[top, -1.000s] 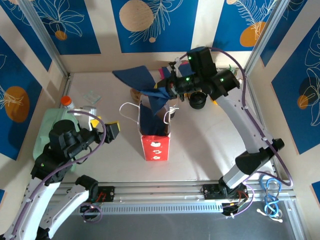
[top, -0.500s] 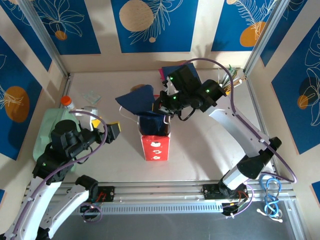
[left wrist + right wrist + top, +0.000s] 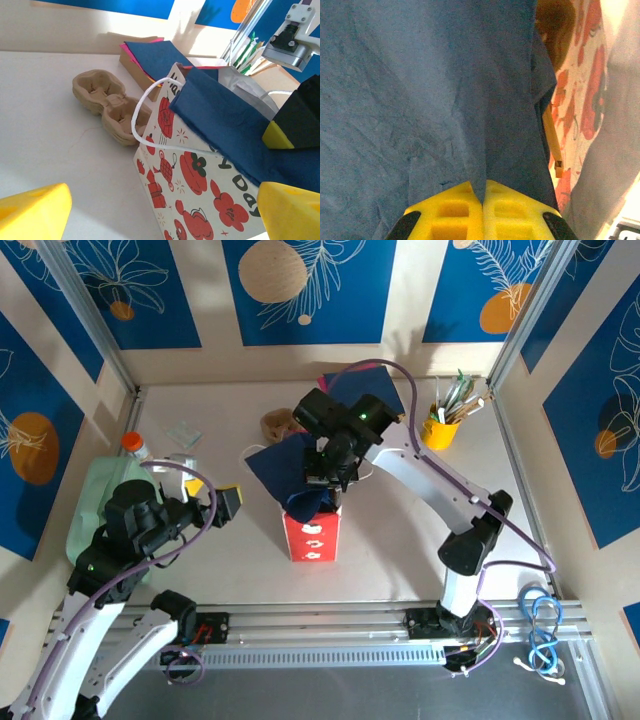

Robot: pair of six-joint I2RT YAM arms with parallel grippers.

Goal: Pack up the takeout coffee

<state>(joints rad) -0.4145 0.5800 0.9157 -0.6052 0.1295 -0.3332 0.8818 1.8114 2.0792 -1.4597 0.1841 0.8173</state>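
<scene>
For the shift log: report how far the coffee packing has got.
Done: the gift bag stands upright. In hand: the right gripper is shut on blue tissue paper, holding it at the bag's mouth; the left gripper is open, apart. Left: probably tucking the tissue in. Whether the cup is inside cannot be told; the pulp carrier lies empty.
</scene>
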